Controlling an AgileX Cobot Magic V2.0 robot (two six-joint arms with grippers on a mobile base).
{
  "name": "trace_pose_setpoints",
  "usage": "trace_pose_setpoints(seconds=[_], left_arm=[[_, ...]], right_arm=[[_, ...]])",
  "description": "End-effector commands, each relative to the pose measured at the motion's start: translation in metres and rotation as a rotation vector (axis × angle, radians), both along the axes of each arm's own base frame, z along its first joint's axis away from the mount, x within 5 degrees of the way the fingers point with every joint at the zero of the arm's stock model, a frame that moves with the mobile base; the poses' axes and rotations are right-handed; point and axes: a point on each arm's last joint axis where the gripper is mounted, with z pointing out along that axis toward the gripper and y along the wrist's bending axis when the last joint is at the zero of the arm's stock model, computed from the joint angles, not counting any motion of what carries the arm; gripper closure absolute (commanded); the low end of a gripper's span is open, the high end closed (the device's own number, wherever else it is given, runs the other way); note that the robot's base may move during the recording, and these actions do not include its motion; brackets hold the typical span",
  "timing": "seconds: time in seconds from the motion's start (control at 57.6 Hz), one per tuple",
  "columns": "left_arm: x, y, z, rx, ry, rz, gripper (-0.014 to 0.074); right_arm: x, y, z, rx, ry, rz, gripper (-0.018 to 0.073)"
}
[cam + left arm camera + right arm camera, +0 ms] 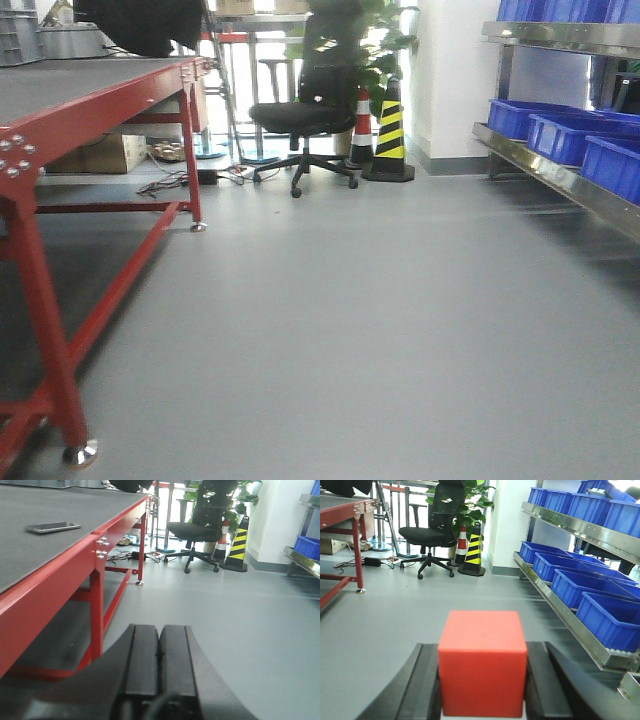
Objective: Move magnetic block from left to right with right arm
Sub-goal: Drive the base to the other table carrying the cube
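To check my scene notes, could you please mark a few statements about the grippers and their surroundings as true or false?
1. The right gripper holds the red cube. True.
2. The left gripper is open. False: the left gripper is shut, with nothing between its fingers.
3. A phone lies on the red table. True.
4. The storage bins are green. False: the storage bins are blue.
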Motion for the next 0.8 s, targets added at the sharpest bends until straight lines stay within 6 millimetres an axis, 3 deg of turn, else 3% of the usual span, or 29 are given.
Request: trace_pose_setpoints(seconds=[0.0,0.781], left_arm=[[-0.0007,0.0005,0.0053,-0.003,-0.085,0.005,0.0713],[-0.0006,0.0005,0.0052,-0.003,-0.083,0.005,0.0713]], right_arm=[[-0.0007,0.0001,0.0167,-0.018,-0.105,0.0,0.0272],[-0.0007,0.0001,0.0168,-0.018,-0.106,0.0,0.0272]])
